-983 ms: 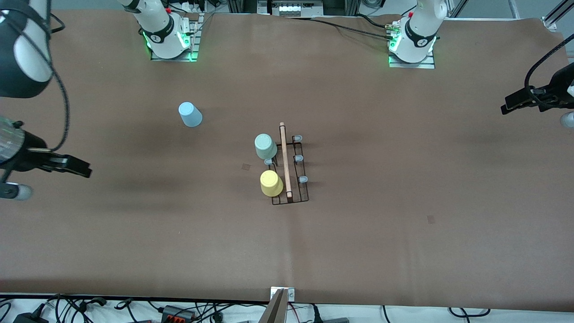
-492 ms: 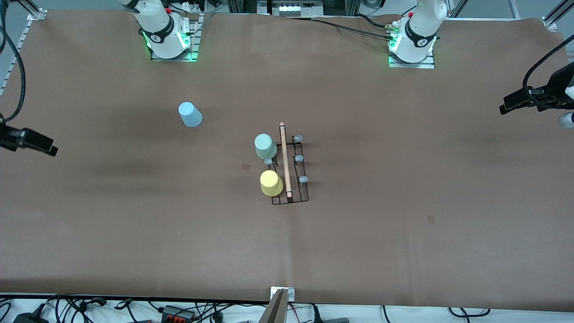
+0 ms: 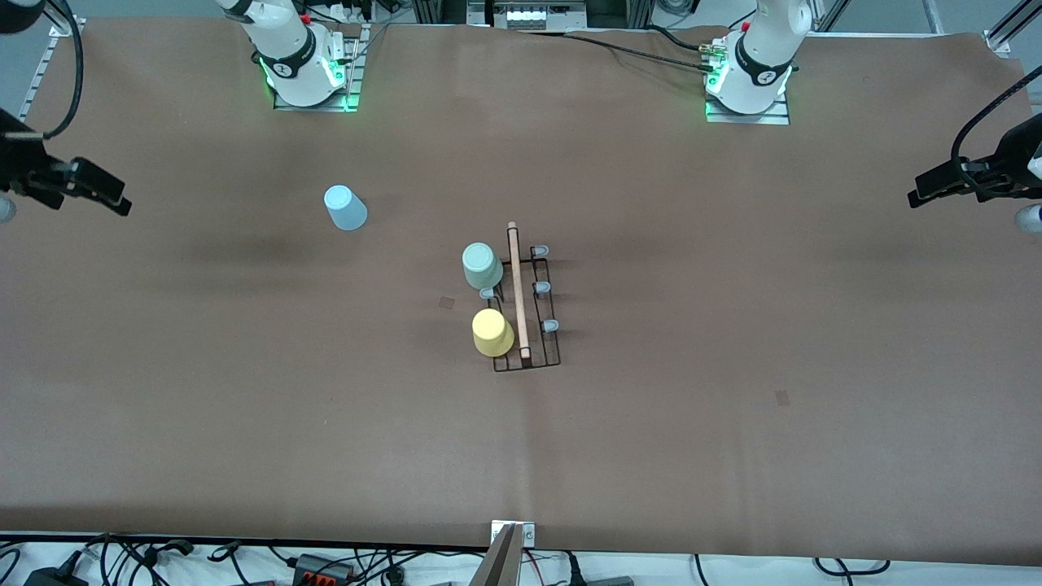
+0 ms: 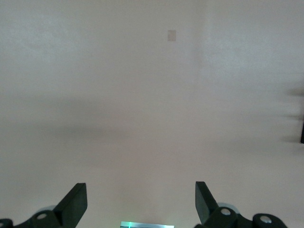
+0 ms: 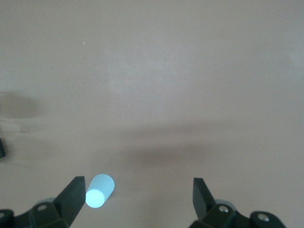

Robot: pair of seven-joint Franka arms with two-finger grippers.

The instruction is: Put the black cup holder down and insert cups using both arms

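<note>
The black cup holder [image 3: 544,342] lies mid-table with its wooden rod handle [image 3: 517,285] on top. A pale green cup [image 3: 482,265] and a yellow cup [image 3: 492,332] sit upside down on its prongs on the side toward the right arm's end. A pale blue cup [image 3: 345,207] stands upside down on the table, nearer the right arm's base. It also shows in the right wrist view [image 5: 99,190]. My right gripper [image 3: 120,203] [image 5: 137,197] is open and empty, up over the table's right-arm end. My left gripper [image 3: 916,197] [image 4: 141,199] is open and empty over the left-arm end.
Three grey-tipped prongs [image 3: 541,286] stand free on the holder's side toward the left arm. Small tape squares [image 3: 446,302] [image 3: 782,397] mark the brown table cover. The arm bases [image 3: 309,69] [image 3: 749,77] stand along the table's edge farthest from the front camera. Cables [image 3: 326,563] lie past its nearest edge.
My right gripper has swung along the right-arm end of the table, away from the front camera. The left arm, the cups and the holder have not moved.
</note>
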